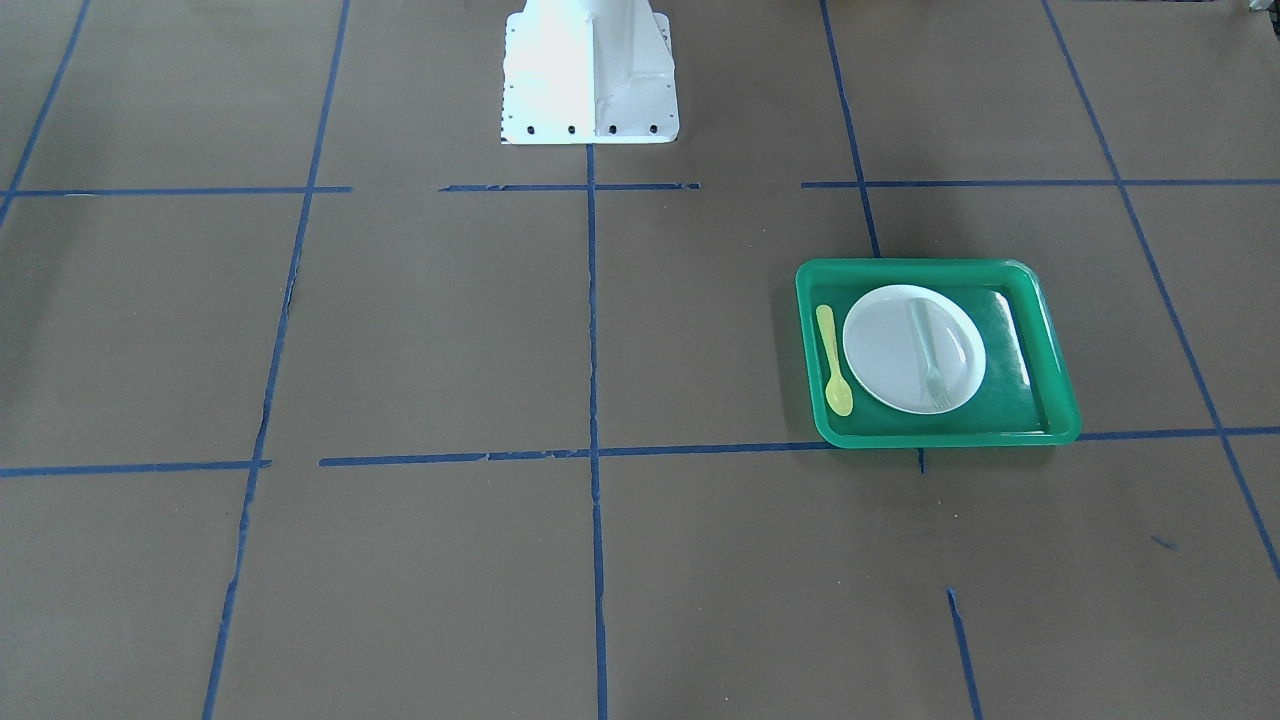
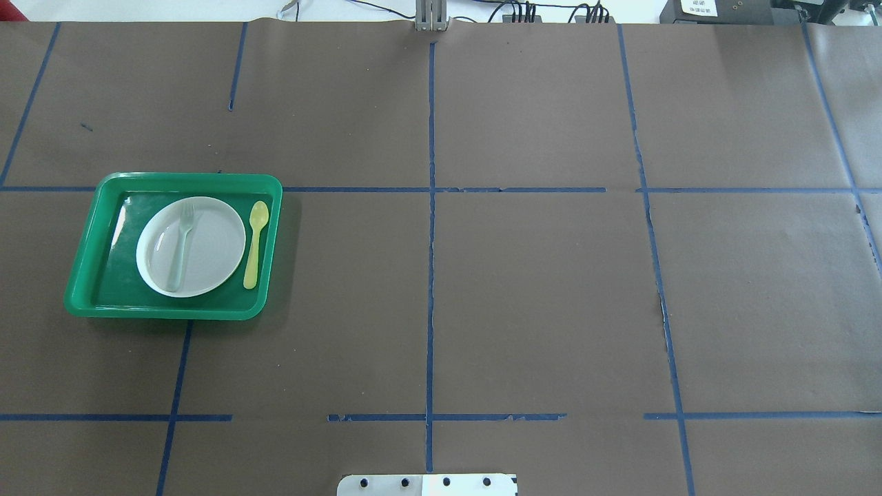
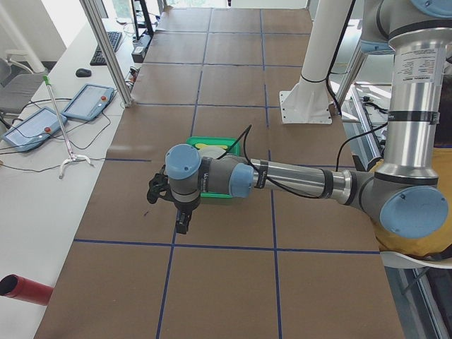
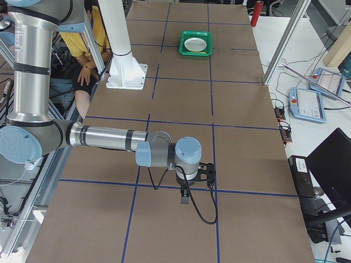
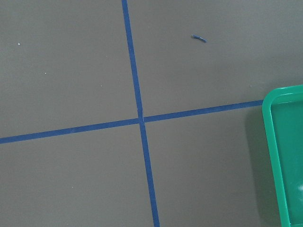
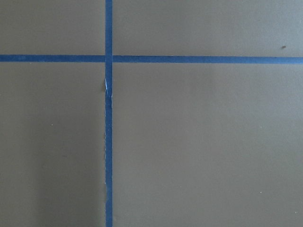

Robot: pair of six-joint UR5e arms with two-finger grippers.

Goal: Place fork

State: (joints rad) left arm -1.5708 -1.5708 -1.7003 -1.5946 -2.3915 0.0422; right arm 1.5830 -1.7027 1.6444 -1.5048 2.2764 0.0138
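Note:
The pale translucent fork [image 1: 930,352] lies along the white plate [image 1: 885,350] inside the green tray [image 1: 930,268], tines toward the table's far side. In the overhead view the fork [image 2: 182,244] rests on the plate's [image 2: 217,248] left part, in the tray [image 2: 186,178] on the table's left. My left gripper [image 3: 181,224] shows only in the exterior left view, raised above the table beside the tray [image 3: 220,143]; I cannot tell if it is open or shut. My right gripper [image 4: 185,198] shows only in the exterior right view, far from the tray [image 4: 196,52]; its state is also unclear.
A yellow plastic spoon [image 2: 255,242] lies in the tray next to the plate, also seen from the front [image 1: 832,362]. The robot's white base [image 1: 590,70] stands midway along the table's edge. Blue tape lines grid the brown table. The tray's corner [image 5: 273,142] shows in the left wrist view.

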